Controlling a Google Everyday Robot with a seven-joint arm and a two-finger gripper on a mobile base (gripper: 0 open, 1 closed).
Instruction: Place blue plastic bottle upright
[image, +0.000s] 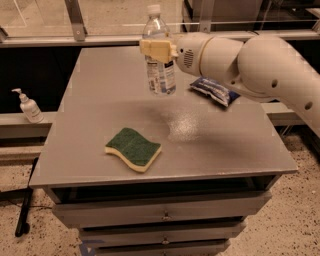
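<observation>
Bottle (161, 76) looked light, thin and easy to squash, so the tool (156, 50) pinching its upper body, above the tabletop (225, 145), seemed right.
</observation>
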